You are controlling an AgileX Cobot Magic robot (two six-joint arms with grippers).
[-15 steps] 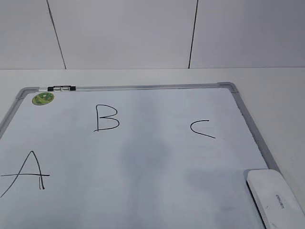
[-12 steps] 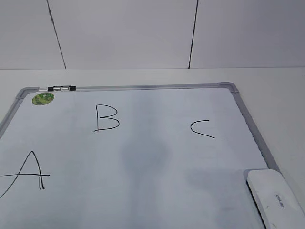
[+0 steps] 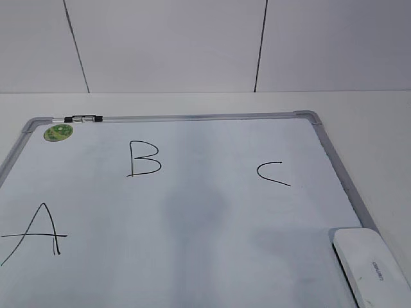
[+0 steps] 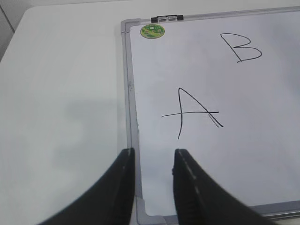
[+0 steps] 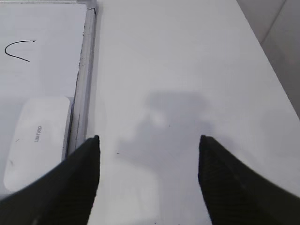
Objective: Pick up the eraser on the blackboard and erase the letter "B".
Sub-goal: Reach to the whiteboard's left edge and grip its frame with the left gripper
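Note:
The white eraser (image 3: 370,267) lies flat at the near right corner of the blackboard (image 3: 192,212); it also shows in the right wrist view (image 5: 37,140). The black letter "B" (image 3: 144,159) is drawn at the upper middle of the board and shows in the left wrist view (image 4: 241,47). My right gripper (image 5: 149,140) is open and empty above the bare table, right of the eraser and the board's frame. My left gripper (image 4: 153,152) is open and empty above the board's near left corner. Neither gripper shows in the exterior view.
A black "A" (image 3: 35,234) sits at the board's near left and a black "C" (image 3: 273,173) at its right. A green sticker (image 3: 58,132) and a clip (image 3: 82,119) mark the far left corner. The white table (image 5: 187,70) extends right of the board.

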